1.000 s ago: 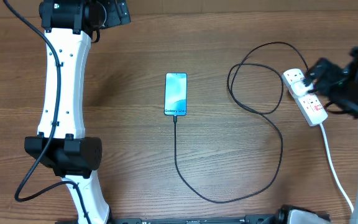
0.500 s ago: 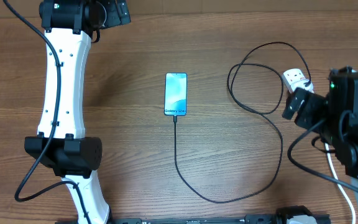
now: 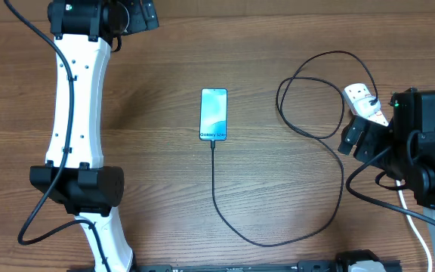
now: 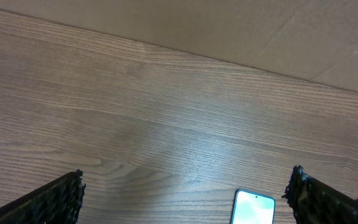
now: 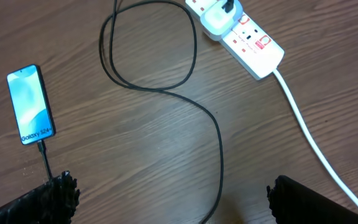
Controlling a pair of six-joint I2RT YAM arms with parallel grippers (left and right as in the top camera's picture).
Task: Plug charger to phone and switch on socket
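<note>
The phone (image 3: 213,115) lies flat mid-table with its light blue screen lit; it also shows in the right wrist view (image 5: 31,104) and, partly, in the left wrist view (image 4: 252,208). The charger's thin black cable (image 3: 214,177) meets the phone's bottom edge, then loops (image 5: 219,143) right and up to a white adapter (image 5: 216,22) seated in the socket (image 5: 248,38). Red-marked switches (image 5: 263,42) sit on the strip. My right gripper (image 3: 359,140) hovers open just left of the socket (image 3: 361,97), covering its near end. My left gripper (image 3: 143,15) is open at the far left, holding nothing.
The socket's thick white cord (image 5: 309,134) runs toward the near right edge. My left arm (image 3: 78,113) stretches along the table's left side. Bare wood lies between the phone and the cable loop. A pale wall (image 4: 229,25) borders the far edge.
My right arm has drawn back from above the socket toward the near edge and slightly left, and now covers the strip's near end. The left arm, phone and cable have not moved.
</note>
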